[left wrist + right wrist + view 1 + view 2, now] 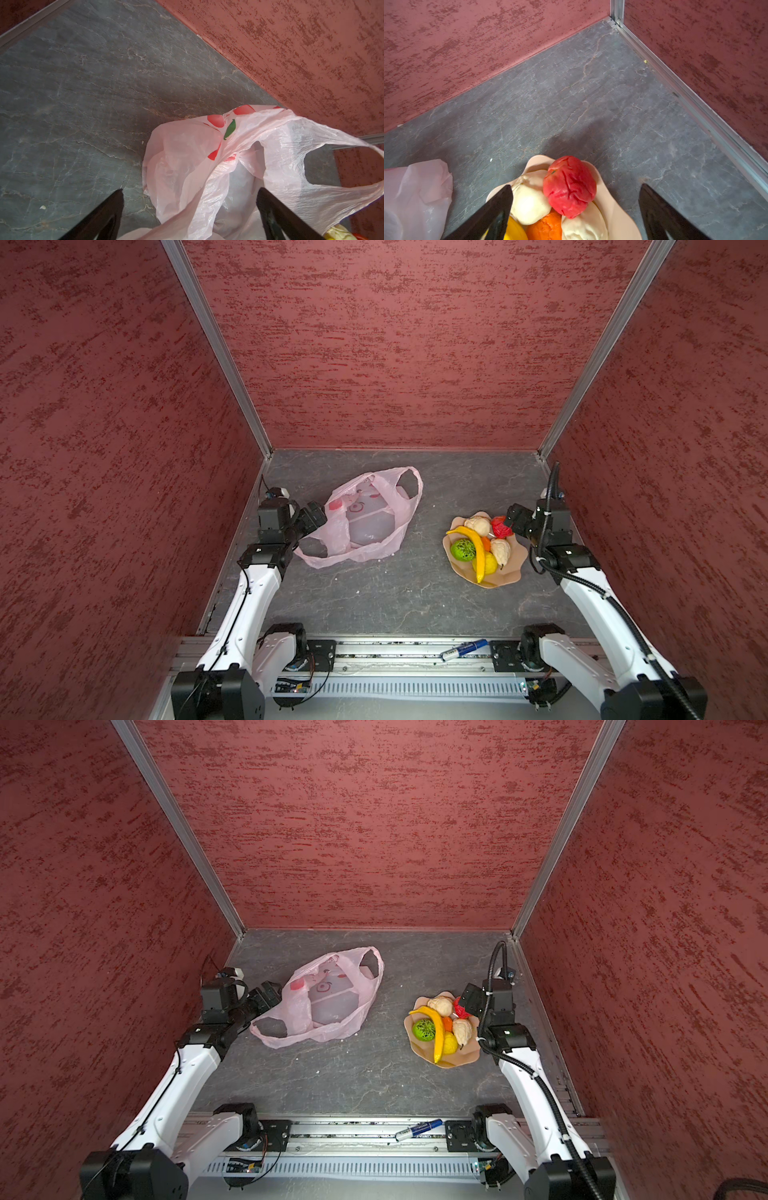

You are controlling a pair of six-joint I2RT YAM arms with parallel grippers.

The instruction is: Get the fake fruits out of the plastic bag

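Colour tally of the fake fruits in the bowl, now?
Yellow: 2, banana, lemon
Cream-white: 2, far cream-white piece, near cream-white piece
Green: 1, green ball
Red: 1, red fruit
Orange: 1, orange fruit
Total: 7, all in the bowl

bowl (515,565): peach, petal-edged, right side of table
marker (463,650): blue-white, lying on the front rail (374,667)
table (395,597): grey, veined
walls (395,344): mottled red
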